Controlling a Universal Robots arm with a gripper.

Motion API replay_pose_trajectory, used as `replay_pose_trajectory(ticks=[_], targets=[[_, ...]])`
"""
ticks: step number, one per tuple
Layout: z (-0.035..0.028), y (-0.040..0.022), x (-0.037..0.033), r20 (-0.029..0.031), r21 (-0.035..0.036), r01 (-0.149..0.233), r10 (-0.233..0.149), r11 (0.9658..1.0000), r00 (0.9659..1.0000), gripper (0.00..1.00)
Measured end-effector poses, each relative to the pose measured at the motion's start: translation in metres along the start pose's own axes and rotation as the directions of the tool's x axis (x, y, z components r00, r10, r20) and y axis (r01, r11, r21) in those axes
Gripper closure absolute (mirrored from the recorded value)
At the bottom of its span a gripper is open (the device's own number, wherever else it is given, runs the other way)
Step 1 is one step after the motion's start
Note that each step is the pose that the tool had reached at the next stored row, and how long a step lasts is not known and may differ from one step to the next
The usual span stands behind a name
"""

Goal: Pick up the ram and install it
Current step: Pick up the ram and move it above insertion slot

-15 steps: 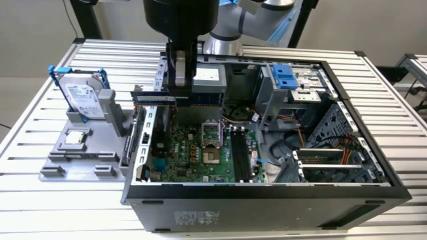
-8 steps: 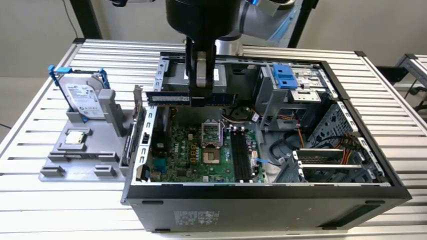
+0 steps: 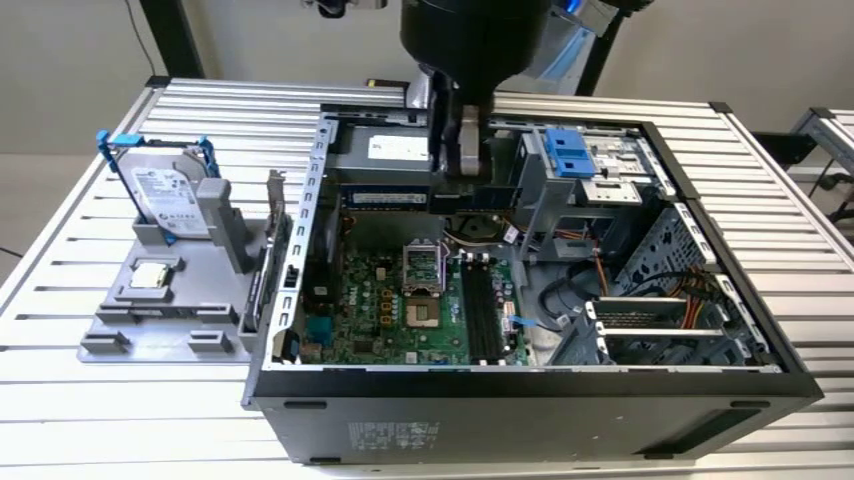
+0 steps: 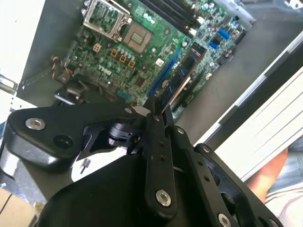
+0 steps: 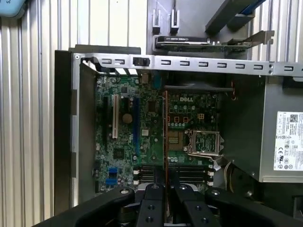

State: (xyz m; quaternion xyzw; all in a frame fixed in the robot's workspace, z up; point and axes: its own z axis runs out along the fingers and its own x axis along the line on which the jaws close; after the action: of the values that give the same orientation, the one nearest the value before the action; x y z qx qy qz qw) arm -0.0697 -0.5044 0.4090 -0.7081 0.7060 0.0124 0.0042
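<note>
The claw (image 3: 461, 180) hangs from the arm over the far half of an open computer case (image 3: 534, 410) that lies on its side on a slatted metal table (image 3: 107, 400). Its fingers are pinched nearly closed on the ram (image 3: 387, 197), apart only by the board's thickness. In the exterior view the ram is level and lengthwise across the case, above the motherboard (image 3: 360, 300) and touching nothing but the claw, with its free end reaching toward the exterior view's left. In the second wrist view the ram (image 4: 184, 71) juts out from the claw (image 4: 156, 111) with its dark chips showing. In the first wrist view the ram (image 5: 165, 132) is edge-on, a thin line running out from the claw (image 5: 166, 176) over the board. The black memory slots (image 3: 481, 310) lie lower and nearer, just beside the processor socket (image 3: 420, 275). At the exterior view's left, right beside the case, a grey stand (image 3: 147, 330) carries an upright hard drive (image 3: 167, 195) in a blue frame and a small square processor chip (image 3: 151, 275).
</note>
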Motion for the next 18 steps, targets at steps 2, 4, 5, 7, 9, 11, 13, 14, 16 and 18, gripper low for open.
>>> replay_pose_trajectory(ticks=[2, 4, 5, 7, 9, 11, 13, 14, 16, 18], targets=[[-0.0001, -0.0079, 0.0000, -0.0001, 0.0000, 0.000, 0.000, 1.0000, 1.0000, 1.00], [-0.0001, -0.0163, 0.0000, 0.0001, 0.0001, 0.000, 0.000, 1.0000, 1.0000, 1.00], [-0.0002, -0.0209, 0.0001, 0.0001, 0.0001, 0.000, 0.000, 1.0000, 1.0000, 1.00], [-0.0003, -0.0300, 0.0001, 0.0000, 0.0000, 0.000, 0.000, 1.0000, 1.0000, 1.00], [-0.0004, -0.0387, 0.0001, 0.0000, 0.0000, 0.000, 0.000, 1.0000, 1.0000, 1.00], [-0.0006, -0.0476, 0.0002, 0.0000, 0.0000, 0.000, 0.000, 1.0000, 1.0000, 1.00], [-0.0007, -0.0568, 0.0002, 0.0000, 0.0000, 0.000, 0.000, 1.0000, 1.0000, 1.00], [-0.0007, -0.0618, 0.0002, 0.0000, 0.0000, 0.000, 0.000, 1.0000, 1.0000, 1.00], [-0.0008, -0.0697, 0.0002, 0.0000, 0.0000, 0.000, 0.000, 1.0000, 1.0000, 1.00], [-0.0009, -0.0762, 0.0000, 0.0000, 0.0000, 0.000, 0.000, 1.0000, 1.0000, 1.00]])
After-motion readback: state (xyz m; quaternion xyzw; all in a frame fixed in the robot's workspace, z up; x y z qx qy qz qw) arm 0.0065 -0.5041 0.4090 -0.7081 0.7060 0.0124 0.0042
